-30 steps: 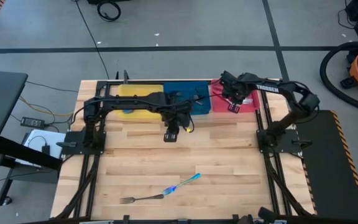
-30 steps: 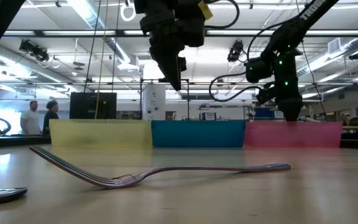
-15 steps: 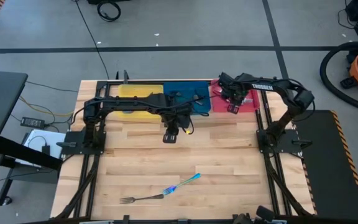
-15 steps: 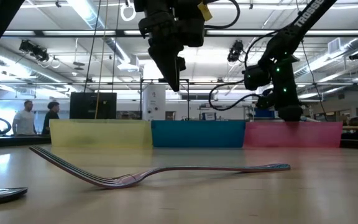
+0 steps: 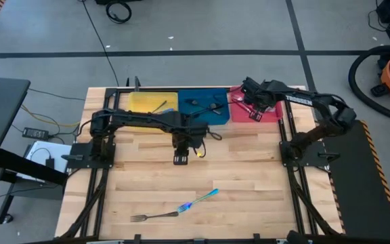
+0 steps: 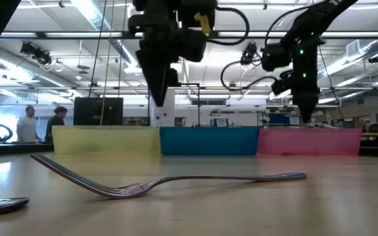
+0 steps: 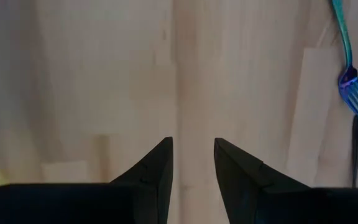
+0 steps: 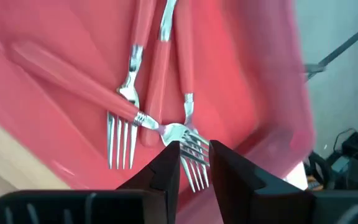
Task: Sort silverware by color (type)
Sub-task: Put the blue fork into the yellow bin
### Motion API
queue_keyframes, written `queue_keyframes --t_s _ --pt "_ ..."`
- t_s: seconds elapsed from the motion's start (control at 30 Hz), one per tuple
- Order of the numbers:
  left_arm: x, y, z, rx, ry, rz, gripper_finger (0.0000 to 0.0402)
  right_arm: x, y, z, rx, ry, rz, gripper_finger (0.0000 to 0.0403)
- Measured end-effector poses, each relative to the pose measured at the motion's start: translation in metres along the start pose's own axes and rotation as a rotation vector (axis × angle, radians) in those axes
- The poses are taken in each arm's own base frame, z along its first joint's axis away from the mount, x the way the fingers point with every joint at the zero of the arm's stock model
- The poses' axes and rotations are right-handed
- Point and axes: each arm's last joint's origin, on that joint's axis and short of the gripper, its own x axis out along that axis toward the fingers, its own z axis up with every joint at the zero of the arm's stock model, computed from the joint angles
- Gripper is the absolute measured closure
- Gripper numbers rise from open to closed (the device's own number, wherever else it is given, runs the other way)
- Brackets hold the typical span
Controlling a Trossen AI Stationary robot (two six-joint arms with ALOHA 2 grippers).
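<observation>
Two forks lie flat on the wood near the table's near edge: an iridescent blue fork (image 5: 199, 199) (image 7: 346, 67) and a dark grey fork (image 5: 153, 216). My left gripper (image 5: 180, 158) (image 7: 193, 163) hangs open over bare wood at mid-table, well short of them, touching nothing. My right gripper (image 5: 253, 110) (image 8: 194, 157) hovers open over the red tray (image 5: 273, 112), just above several red-handled forks (image 8: 157, 59) lying on the tray floor. One fork's tines show in the gap between its fingers, and I see no hold on it.
Three trays sit side by side along the far edge: yellow tray (image 5: 141, 102) with a dark utensil, blue tray (image 5: 198, 114) with a few utensils, then the red one. Bare wood spreads between trays and forks. In the low view, people stand far behind the table.
My left gripper has moved from beside the blue tray toward the table's near edge and slightly left. My right gripper has risen a little over the red tray. The two forks on the wood have stayed put.
</observation>
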Motion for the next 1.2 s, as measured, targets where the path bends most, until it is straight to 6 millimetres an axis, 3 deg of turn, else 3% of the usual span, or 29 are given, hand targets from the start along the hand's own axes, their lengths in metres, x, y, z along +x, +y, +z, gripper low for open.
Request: queue_keyframes --t_s 0.13,0.47,0.67,0.97,1.2 --pt "0.014 -0.013 -0.003 -0.051 0.016 -0.005 0.0285 -0.02 0.001 -0.006 0.025 -0.085 -0.013 0.0309" --pt "0.023 -0.065 0.012 -0.082 -0.138 -0.045 0.0285 -0.053 0.001 -0.021 0.124 -0.245 0.038 0.0309" --pt "0.03 -0.091 0.016 -0.089 -0.195 0.004 0.0285 -0.065 0.003 -0.027 0.2 -0.302 0.072 0.0309" --pt "0.049 -0.137 0.017 -0.093 -0.253 -0.003 0.0285 -0.079 0.014 -0.032 0.152 -0.378 0.128 0.0309" --pt "0.061 -0.159 0.011 -0.138 -0.261 0.043 0.0285 -0.085 0.025 -0.032 0.169 -0.397 0.196 0.0309"
